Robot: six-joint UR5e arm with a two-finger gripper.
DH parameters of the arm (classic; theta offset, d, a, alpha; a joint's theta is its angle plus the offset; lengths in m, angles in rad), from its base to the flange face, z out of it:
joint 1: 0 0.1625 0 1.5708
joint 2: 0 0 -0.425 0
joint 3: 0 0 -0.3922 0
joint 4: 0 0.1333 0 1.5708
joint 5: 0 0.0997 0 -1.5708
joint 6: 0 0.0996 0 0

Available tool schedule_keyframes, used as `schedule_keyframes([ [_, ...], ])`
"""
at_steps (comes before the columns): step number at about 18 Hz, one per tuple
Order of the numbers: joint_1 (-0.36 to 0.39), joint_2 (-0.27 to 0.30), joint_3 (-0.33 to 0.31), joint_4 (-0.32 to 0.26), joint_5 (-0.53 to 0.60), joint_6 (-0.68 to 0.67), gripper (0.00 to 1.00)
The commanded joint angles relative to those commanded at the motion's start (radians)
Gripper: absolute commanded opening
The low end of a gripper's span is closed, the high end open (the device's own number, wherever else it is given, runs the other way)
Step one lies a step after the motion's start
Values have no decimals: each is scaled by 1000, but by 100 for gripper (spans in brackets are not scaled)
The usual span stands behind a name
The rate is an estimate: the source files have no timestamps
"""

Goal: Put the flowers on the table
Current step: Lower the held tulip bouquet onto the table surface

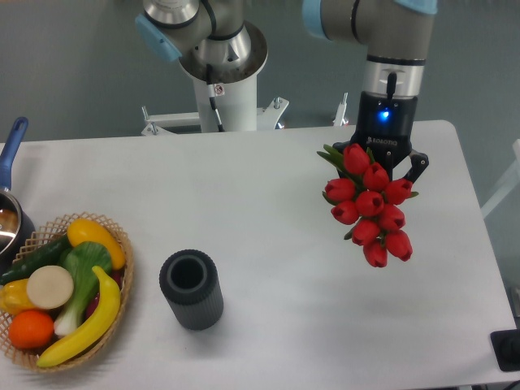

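The gripper (388, 162) is clamped on the red tulip bunch (370, 207), holding it above the white tabletop (268, 211) near its right edge.

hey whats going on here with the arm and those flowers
The arm's end effector is shut on a bunch of red tulips, the flowers, holding them over the right side of the white table. Whether the blooms touch the tabletop cannot be told. The dark ribbed vase stands empty near the front, and a wicker basket of produce sits at the left, untouched.
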Motion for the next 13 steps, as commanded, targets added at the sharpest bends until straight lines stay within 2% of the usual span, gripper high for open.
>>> schedule_keyframes([
  [4,-29,-18,-21,-2,104,2,38],
  [13,-156,-136,-18,-2,249,-2,38],
])
